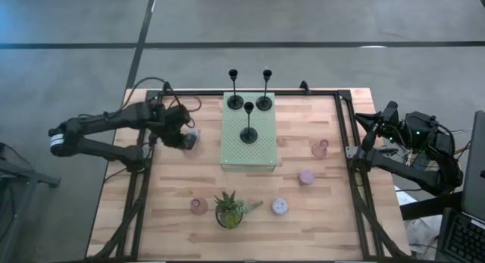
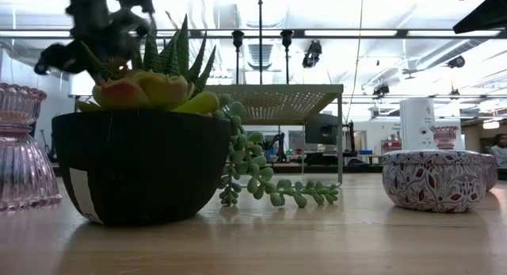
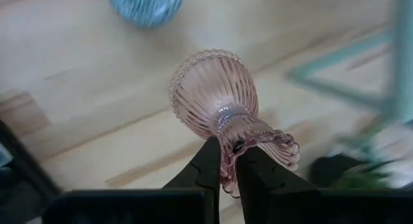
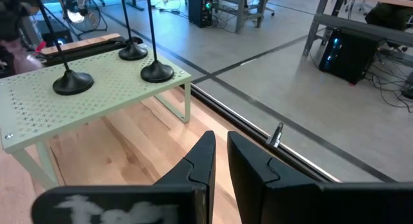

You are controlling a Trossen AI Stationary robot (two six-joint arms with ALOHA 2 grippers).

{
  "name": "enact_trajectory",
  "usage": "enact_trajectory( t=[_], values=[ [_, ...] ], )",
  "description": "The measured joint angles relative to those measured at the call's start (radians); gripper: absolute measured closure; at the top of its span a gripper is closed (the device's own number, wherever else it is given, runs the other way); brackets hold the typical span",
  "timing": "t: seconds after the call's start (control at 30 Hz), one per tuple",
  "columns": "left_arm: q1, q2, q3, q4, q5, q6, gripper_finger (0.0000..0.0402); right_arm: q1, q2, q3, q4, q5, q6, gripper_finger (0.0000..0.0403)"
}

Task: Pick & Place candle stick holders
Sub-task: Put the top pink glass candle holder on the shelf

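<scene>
My left gripper [image 1: 182, 134] is near the table's left edge, left of the green perforated stand [image 1: 248, 145], and is shut on a pink ribbed glass candle holder [image 3: 216, 95]. A blue round cup [image 3: 145, 4] lies on the table just beyond it. Three tall black stems [image 1: 248, 133] stand by their disc bases on the stand. Pink cups [image 1: 320, 148] [image 1: 306, 176] [image 1: 199, 206] and a lilac one [image 1: 280, 207] sit on the table. My right gripper [image 1: 364, 134] waits shut and empty at the table's right edge. My left gripper pinches the pink holder's frilled cup rim [image 3: 227, 161] between its two fingers, which come from above, pointing down. The holder hangs below the fingers, tilted, with its beaded round base [image 3: 206, 62] away from the gripper. It looks clear of the table.
A small green plant in a black pot [image 1: 229, 208] stands near the front edge, between a pink cup and the lilac one. In the low view a patterned tin [image 2: 434, 180] sits at the right. Black frame rails run along the table's left and right sides.
</scene>
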Motion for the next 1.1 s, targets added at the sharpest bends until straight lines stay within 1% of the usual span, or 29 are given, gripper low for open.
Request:
enact_trajectory(
  t=[0.07, 0.2, 0.37, 0.57, 0.73, 0.93, 1.1],
  values=[
    [0.001, 0.010, 0.059, 0.001, -0.022, -0.036, 0.0372, 0.000, 0.000, 0.000, 0.000, 0.000, 0.000, 0.0369],
    [0.008, 0.052, 0.184, -0.008, -0.028, -0.072, 0.0372, 0.000, 0.000, 0.000, 0.000, 0.000, 0.000, 0.0369],
    [0.012, 0.150, 0.374, -0.044, -0.073, -0.065, 0.0372, 0.000, 0.000, 0.000, 0.000, 0.000, 0.000, 0.0369],
    [0.058, 0.314, 0.599, -0.160, -0.081, 0.007, 0.0372, 0.000, 0.000, 0.000, 0.000, 0.000, 0.000, 0.0369],
    [0.087, 0.459, 0.765, -0.165, -0.070, 0.079, 0.0372, 0.000, 0.000, 0.000, 0.000, 0.000, 0.000, 0.0369],
    [0.102, 0.613, 0.928, -0.212, -0.061, 0.155, 0.0372, 0.000, 0.000, 0.000, 0.000, 0.000, 0.000, 0.0369],
    [0.116, 0.695, 1.032, -0.246, -0.062, 0.174, 0.0372, 0.000, 0.000, 0.000, 0.000, 0.000, 0.000, 0.0369]
  ],
)
